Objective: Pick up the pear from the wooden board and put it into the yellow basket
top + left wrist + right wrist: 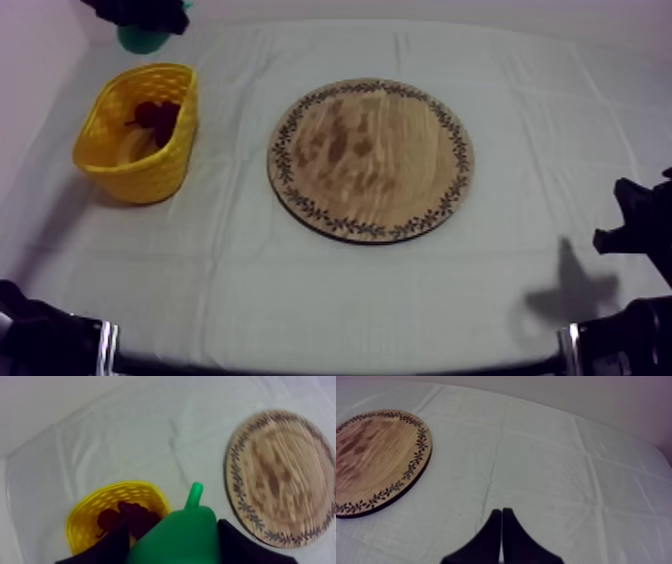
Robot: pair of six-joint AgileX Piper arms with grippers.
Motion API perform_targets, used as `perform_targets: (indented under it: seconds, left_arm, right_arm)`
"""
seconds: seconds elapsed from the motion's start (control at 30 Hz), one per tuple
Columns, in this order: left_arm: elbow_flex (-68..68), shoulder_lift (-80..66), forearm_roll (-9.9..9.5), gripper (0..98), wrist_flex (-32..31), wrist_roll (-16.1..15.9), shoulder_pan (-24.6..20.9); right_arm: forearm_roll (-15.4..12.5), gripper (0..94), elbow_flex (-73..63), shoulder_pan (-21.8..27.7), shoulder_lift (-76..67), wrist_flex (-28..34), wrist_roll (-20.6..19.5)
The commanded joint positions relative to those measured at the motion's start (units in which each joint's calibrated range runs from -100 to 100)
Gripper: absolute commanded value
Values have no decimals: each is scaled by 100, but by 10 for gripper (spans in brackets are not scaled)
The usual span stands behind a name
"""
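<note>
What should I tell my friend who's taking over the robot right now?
Left gripper: shut on the pear, up in the air by the yellow basket.
Right gripper: shut on nothing, raised over the table's right side, apart from the wooden board.
The basket stands at the table's left and holds some dark fruit, probably grapes. The board is bare.
Done: pear lifted off the board.
Left: bring the pear over the basket and let go.
</note>
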Motion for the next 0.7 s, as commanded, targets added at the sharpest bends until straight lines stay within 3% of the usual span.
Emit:
perform_targets:
  seconds: [0.0,0.23,0.67]
  left_arm:
    - [118,-11,-85,527,-176,279,-183]
    - [660,105,-242,500,-668,394,-545]
    - [1583,989,-347,490,-1488,402,-745]
  right_arm:
    - [2,3,5,0,-5,1,4]
    - [2,3,5,0,-5,1,2]
    - [2,3,5,0,-5,1,1]
